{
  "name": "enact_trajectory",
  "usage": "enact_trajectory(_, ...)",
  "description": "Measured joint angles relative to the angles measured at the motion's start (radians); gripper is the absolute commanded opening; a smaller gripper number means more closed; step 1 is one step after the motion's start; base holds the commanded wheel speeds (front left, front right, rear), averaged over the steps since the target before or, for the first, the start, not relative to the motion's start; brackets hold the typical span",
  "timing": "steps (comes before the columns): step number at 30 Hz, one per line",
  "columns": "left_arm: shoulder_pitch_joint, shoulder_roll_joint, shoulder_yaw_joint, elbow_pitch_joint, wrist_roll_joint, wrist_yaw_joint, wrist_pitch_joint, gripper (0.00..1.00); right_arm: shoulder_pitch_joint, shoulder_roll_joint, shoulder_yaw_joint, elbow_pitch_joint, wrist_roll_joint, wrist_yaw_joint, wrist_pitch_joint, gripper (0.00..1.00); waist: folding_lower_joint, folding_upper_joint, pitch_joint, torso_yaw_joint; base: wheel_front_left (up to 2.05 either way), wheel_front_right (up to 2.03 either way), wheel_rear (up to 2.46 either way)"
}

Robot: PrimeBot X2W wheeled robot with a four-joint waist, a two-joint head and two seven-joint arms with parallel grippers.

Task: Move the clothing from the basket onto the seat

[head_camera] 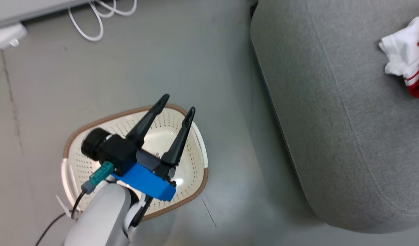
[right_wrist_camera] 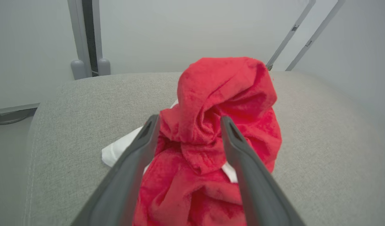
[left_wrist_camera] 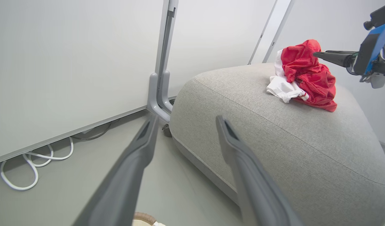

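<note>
Red clothing with white parts [right_wrist_camera: 224, 103] lies in a crumpled heap on the grey seat [right_wrist_camera: 321, 131]. My right gripper [right_wrist_camera: 189, 118] is open, its two fingers standing on either side of the heap's upper fold. The left wrist view shows the same heap [left_wrist_camera: 308, 75] on the seat [left_wrist_camera: 274, 141], with the right gripper [left_wrist_camera: 316, 54] at its top right. My left gripper [head_camera: 178, 103] hangs open over the cream basket [head_camera: 103, 118], whose visible inside holds no fabric. In its own wrist view the left gripper [left_wrist_camera: 187, 119] points towards the seat's corner. The head view shows clothing [head_camera: 404, 58] at the far right.
The basket stands on grey floor [head_camera: 213, 68] left of the seat [head_camera: 332, 119]. White cable loops [head_camera: 93, 20] and a white adapter [head_camera: 6, 36] lie by the wall. A grey post [left_wrist_camera: 161, 78] rises beside the seat's corner.
</note>
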Motion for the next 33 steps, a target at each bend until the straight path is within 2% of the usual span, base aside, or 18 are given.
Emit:
enact_trajectory(4, 0.071, -0.038, 0.046, 0.024, -0.007, 0.0, 0.0, 1.0, 0.083, 0.007, 0.035, -0.044, -0.013, 0.0, 0.0, 1.0, -0.0001, 0.0, -0.085, 0.014, 0.0, 0.0, 0.0)
enact_trajectory(10, 0.176, -0.078, 0.111, 0.046, -0.003, 0.0, 0.0, 1.0, 0.242, 0.059, 0.056, -0.184, -0.005, 0.0, 0.011, 1.0, -0.0003, 0.0, -0.221, 0.046, 0.0, 0.0, 0.0)
enact_trajectory(19, 0.303, -0.105, 0.199, 0.059, 0.003, 0.0, 0.0, 1.0, 0.496, 0.193, 0.075, -0.52, -0.029, 0.0, 0.053, 1.0, -0.0003, 0.0001, -0.373, 0.127, 0.0, 0.0, 0.0)
enact_trajectory(25, 0.365, -0.118, 0.269, 0.07, -0.008, 0.0, 0.0, 1.0, 0.649, 0.28, 0.11, -0.689, -0.043, 0.0, 0.098, 1.0, -0.0002, 0.0, -0.443, 0.187, 0.0, 0.0, 0.0)
enact_trajectory(28, 0.386, -0.122, 0.306, 0.078, -0.006, 0.0, 0.0, 1.0, 0.717, 0.31, 0.146, -0.739, -0.039, 0.0, 0.1, 1.0, -0.0002, 0.0, -0.467, 0.212, 0.0, 0.0, 0.0)
enact_trajectory(33, 0.399, -0.121, 0.339, 0.085, 0.002, 0.0, 0.0, 1.0, 0.766, 0.331, 0.181, -0.75, -0.038, 0.0, 0.092, 1.0, -0.0001, 0.0, -0.478, 0.228, 0.0, 0.0, 0.0)
